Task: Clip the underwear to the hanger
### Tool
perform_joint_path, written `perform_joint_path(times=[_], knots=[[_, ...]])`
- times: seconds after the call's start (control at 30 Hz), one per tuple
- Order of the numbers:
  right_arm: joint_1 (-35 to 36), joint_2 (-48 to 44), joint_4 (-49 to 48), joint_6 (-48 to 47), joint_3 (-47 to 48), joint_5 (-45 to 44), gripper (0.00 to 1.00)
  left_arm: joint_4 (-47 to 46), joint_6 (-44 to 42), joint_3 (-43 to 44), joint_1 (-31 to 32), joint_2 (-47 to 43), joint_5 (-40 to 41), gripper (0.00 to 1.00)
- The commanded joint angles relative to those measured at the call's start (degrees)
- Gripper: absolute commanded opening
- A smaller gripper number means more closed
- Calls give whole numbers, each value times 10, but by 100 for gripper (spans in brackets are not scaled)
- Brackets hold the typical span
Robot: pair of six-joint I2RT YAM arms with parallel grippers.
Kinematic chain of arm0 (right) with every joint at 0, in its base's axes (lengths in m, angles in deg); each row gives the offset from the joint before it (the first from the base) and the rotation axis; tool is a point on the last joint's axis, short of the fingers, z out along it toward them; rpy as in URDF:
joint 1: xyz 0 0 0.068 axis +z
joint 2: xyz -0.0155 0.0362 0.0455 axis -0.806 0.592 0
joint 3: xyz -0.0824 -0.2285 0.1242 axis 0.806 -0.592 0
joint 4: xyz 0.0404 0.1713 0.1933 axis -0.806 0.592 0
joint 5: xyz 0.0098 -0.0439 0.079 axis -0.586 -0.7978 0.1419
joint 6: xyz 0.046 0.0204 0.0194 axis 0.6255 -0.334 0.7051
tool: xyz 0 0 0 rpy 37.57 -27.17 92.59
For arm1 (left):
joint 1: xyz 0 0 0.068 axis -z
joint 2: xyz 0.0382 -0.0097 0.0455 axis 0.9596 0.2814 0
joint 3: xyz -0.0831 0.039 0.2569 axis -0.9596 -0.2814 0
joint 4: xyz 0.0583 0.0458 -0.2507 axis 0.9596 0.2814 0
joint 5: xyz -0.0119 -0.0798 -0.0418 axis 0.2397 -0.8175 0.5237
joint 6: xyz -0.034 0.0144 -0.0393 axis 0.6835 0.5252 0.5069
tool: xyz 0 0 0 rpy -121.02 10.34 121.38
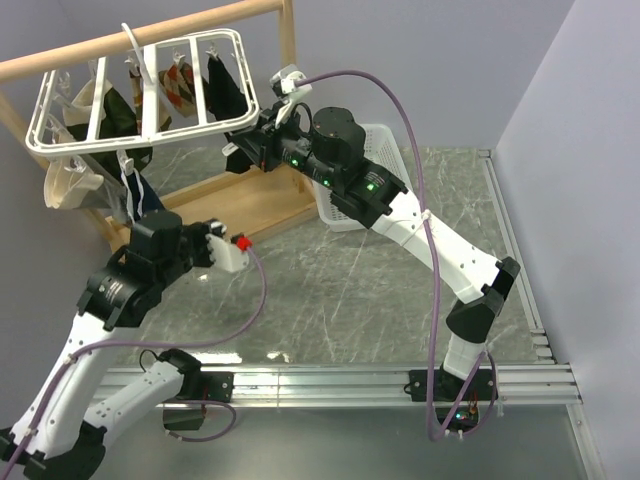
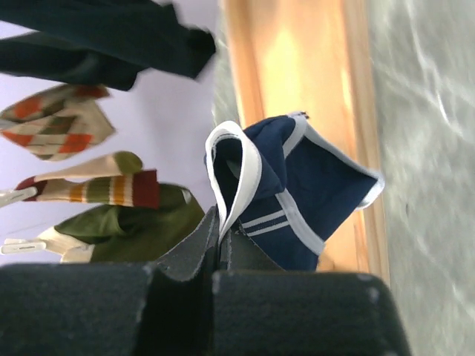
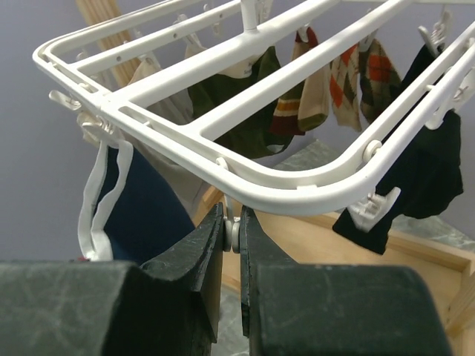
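The white grid hanger (image 1: 140, 90) hangs from the wooden rail, with socks and dark garments clipped under it. The navy underwear (image 2: 312, 185) with white trim dangles below the hanger's front rim, a bit left of its middle, held at one end by a clip (image 3: 93, 126). My left gripper (image 2: 221, 231) is shut on the underwear's white waistband and sits just below the garment (image 1: 143, 212). My right gripper (image 3: 232, 236) is shut on a small white clip (image 3: 232, 231) hanging under the hanger's curved front rim (image 3: 297, 194), at the hanger's right end (image 1: 232, 150).
The wooden rail stand (image 1: 150, 35) has a base board (image 1: 240, 205) under the hanger. A white laundry basket (image 1: 380, 138) stands behind the right arm. Argyle and striped socks (image 3: 349, 74), a black garment (image 3: 423, 163) and a green cloth (image 2: 141, 222) hang from other clips.
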Motion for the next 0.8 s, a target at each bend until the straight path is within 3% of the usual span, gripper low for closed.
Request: perform_joint_path(times=[0.0, 0.1, 0.3, 0.77], knots=[[-4, -18, 18, 21, -10, 18, 0, -112, 114, 62, 0, 45, -31, 0], [-3, -22, 19, 30, -15, 27, 0, -148, 187, 110, 0, 74, -52, 0], [-3, -29, 18, 27, -22, 39, 0, -163, 253, 156, 0, 112, -72, 0], [0, -41, 32, 4, -33, 48, 0, -132, 237, 189, 0, 138, -40, 0]])
